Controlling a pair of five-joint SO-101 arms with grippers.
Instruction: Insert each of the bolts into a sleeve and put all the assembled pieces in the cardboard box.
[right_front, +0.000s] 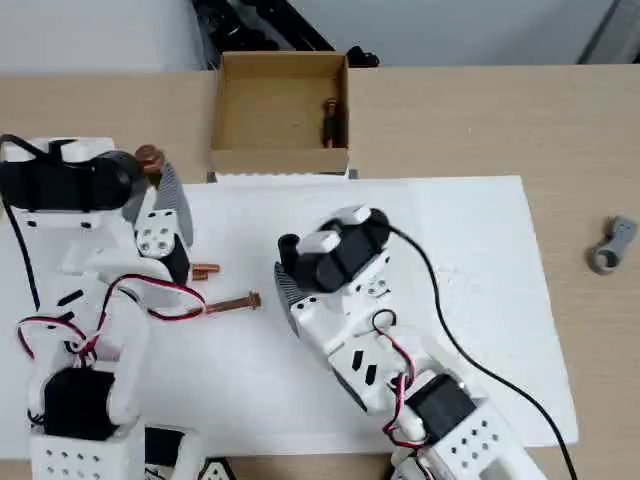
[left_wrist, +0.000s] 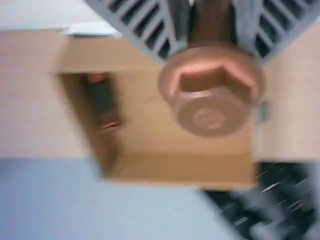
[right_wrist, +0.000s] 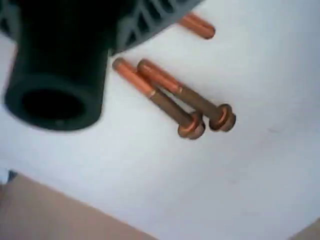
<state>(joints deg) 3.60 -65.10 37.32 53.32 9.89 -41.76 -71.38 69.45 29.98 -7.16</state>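
My left gripper (right_front: 156, 172) is shut on a copper bolt (right_front: 148, 155), held just left of the cardboard box (right_front: 225, 110). The left wrist view has the bolt's hex head (left_wrist: 210, 92) close up between the grey fingers (left_wrist: 137, 25), with the open box (left_wrist: 165, 165) beyond. One assembled bolt-and-sleeve piece (right_front: 329, 122) (left_wrist: 102, 107) lies inside the box by its right wall. My right gripper (right_front: 290, 272) is shut on a black sleeve (right_front: 289, 245) (right_wrist: 55, 97) over the middle of the white mat. Loose bolts (right_front: 236, 302) (right_wrist: 165, 102) lie on the mat.
Two copper bolts lie beside the left arm. A third bolt (right_wrist: 198, 25) pokes out behind the right gripper. The white mat (right_front: 480, 250) covers the table's middle. A small grey part (right_front: 612, 243) sits on bare wood at the far right.
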